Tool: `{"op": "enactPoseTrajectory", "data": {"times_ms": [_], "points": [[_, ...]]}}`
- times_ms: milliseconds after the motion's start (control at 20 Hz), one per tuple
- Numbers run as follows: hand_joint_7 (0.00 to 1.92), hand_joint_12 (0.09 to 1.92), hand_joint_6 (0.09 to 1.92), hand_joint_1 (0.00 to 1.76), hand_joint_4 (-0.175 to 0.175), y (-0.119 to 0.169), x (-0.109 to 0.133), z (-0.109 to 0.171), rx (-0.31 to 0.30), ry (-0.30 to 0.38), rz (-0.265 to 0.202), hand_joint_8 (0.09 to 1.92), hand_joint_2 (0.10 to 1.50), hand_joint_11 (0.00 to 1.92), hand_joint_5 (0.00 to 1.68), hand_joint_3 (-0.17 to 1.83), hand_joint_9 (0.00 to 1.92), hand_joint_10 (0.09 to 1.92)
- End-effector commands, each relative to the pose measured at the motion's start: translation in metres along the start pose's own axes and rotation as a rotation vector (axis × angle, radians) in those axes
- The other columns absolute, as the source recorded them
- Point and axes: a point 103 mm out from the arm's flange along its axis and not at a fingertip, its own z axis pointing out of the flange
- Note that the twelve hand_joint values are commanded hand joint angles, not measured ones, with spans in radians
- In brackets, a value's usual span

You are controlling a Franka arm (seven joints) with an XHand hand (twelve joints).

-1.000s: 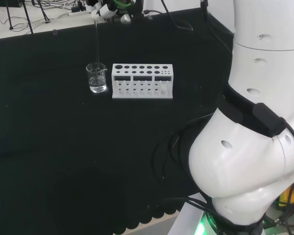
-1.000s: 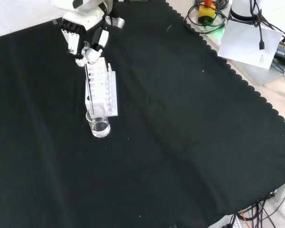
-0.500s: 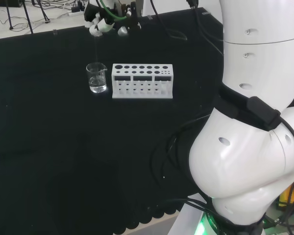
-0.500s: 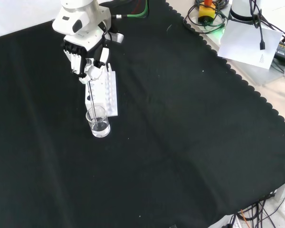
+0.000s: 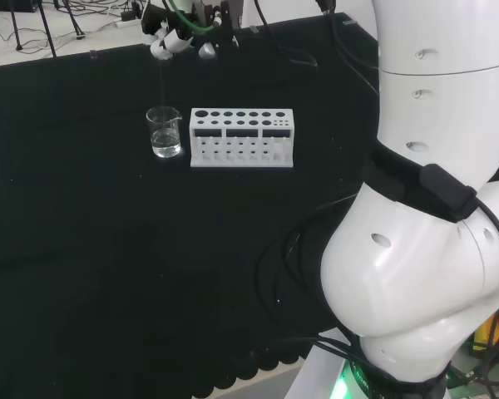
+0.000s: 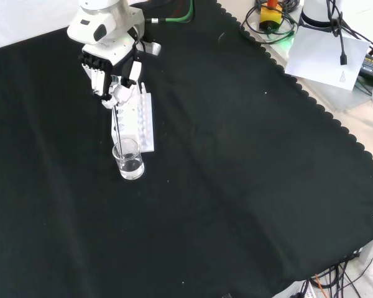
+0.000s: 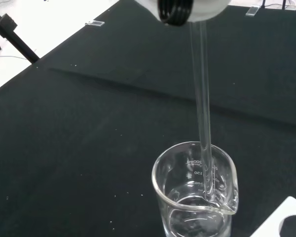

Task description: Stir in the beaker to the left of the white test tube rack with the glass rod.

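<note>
A clear glass beaker (image 5: 165, 133) (image 6: 128, 160) (image 7: 197, 197) with a little clear liquid stands on the black cloth, close beside the end of the white test tube rack (image 5: 242, 138) (image 6: 137, 120). The hand (image 5: 176, 35) (image 6: 110, 76) hangs above the beaker, its fingers curled round the top of a thin glass rod (image 5: 163, 83) (image 6: 117, 127) (image 7: 202, 108). The rod hangs nearly upright, and its lower end reaches down inside the beaker, near the wall with the printed scale.
The arm's big white links (image 5: 432, 208) stand at the right of the head view. Cables, a yellow device and papers (image 6: 326, 49) lie beyond the cloth's scalloped edge in the front view. Tripod legs (image 7: 15, 39) show past the cloth in the wrist view.
Over the last second the hand came down toward the beaker with the rod, and the arm's links shifted; in the last half second it barely moved.
</note>
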Motion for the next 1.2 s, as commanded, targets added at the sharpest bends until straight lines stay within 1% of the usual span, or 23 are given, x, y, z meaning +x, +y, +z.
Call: {"op": "enactPoseTrajectory", "data": {"times_ms": [50,200,300,450,650,750,850,1000,1200], "points": [[1.07,0.82,0.69,1.29,-0.175,-0.016,-0.007,-0.006,-0.002,-0.004,0.029,1.22,0.95,1.68,1.02,0.29,1.68,0.89],[1.07,0.82,0.69,1.29,-0.175,-0.023,-0.003,-0.006,0.000,0.006,0.037,1.22,0.95,1.68,1.02,0.30,1.68,0.89],[1.07,0.82,0.69,1.29,-0.175,-0.024,0.006,-0.005,0.005,0.009,0.031,1.22,0.95,1.68,1.02,0.30,1.68,0.89],[1.07,0.82,0.69,1.29,-0.175,-0.018,0.022,-0.001,0.009,0.010,0.009,1.22,0.95,1.68,1.02,0.30,1.68,0.89],[1.07,0.82,0.69,1.29,-0.175,-0.007,0.029,0.002,-0.003,0.006,0.000,1.22,0.95,1.68,1.02,0.30,1.69,0.89],[1.07,0.82,0.68,1.29,-0.175,0.006,0.031,-0.002,-0.014,0.010,-0.006,1.22,0.95,1.68,1.02,0.30,1.69,0.89],[1.07,0.82,0.68,1.29,-0.175,0.014,0.026,-0.003,-0.018,0.008,-0.009,1.22,0.95,1.68,1.02,0.30,1.69,0.89],[1.07,0.82,0.68,1.29,-0.175,0.017,0.014,-0.006,-0.018,-0.010,0.004,1.22,0.95,1.68,1.02,0.30,1.69,0.89],[1.07,0.82,0.68,1.29,-0.175,0.005,-0.009,-0.012,-0.027,-0.006,0.044,1.22,0.95,1.68,1.02,0.30,1.69,0.89]]}}
